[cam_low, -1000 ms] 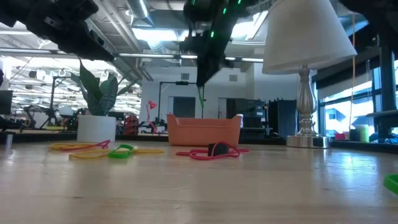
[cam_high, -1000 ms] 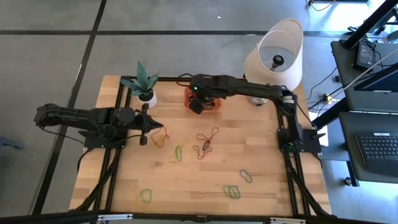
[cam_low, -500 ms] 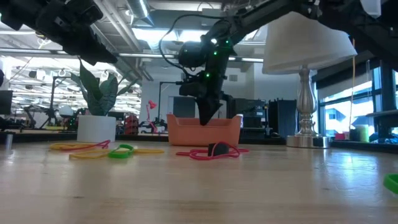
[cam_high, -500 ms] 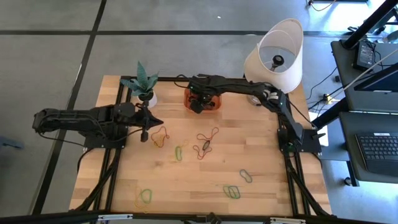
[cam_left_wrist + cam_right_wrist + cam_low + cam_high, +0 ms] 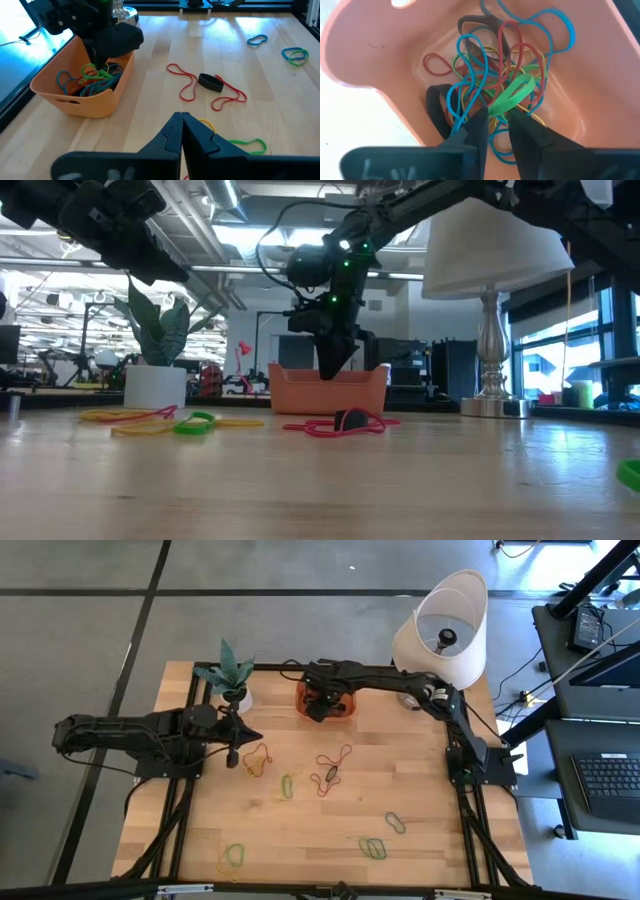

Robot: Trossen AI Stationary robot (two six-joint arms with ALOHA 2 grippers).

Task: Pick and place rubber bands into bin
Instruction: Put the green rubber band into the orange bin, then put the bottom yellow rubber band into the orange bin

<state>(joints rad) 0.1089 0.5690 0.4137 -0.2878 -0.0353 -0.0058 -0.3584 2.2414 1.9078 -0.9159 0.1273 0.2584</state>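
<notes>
The orange bin (image 5: 348, 706) stands at the table's far middle and holds a tangle of blue, red, green and black rubber bands (image 5: 485, 65). My right gripper (image 5: 318, 706) reaches down inside the bin, opening to let go of a green rubber band (image 5: 515, 92); it also shows in the low view (image 5: 333, 370). My left gripper (image 5: 232, 748) is shut and empty above the table's left half, beside a yellow and red band (image 5: 258, 758). Loose bands lie flat on the table: red (image 5: 336, 758), black (image 5: 328, 777), green (image 5: 288, 785). My right gripper is letting go of the near end of the green band (image 5: 501, 107) between its two fingertips. The fingers come from above, pointing down into the bin. The rest of the band lies on the pile of bands in the bin (image 5: 522, 85).
A white plant pot (image 5: 236, 695) stands left of the bin and a lamp (image 5: 440, 625) right of it. More bands lie near the front edge: green (image 5: 235, 855), green (image 5: 373, 848), grey-blue (image 5: 396, 823).
My right gripper has gone down from above the bin into it, carrying the green band, which hung below the fingers and now lies on the pile. It has begun to open.
</notes>
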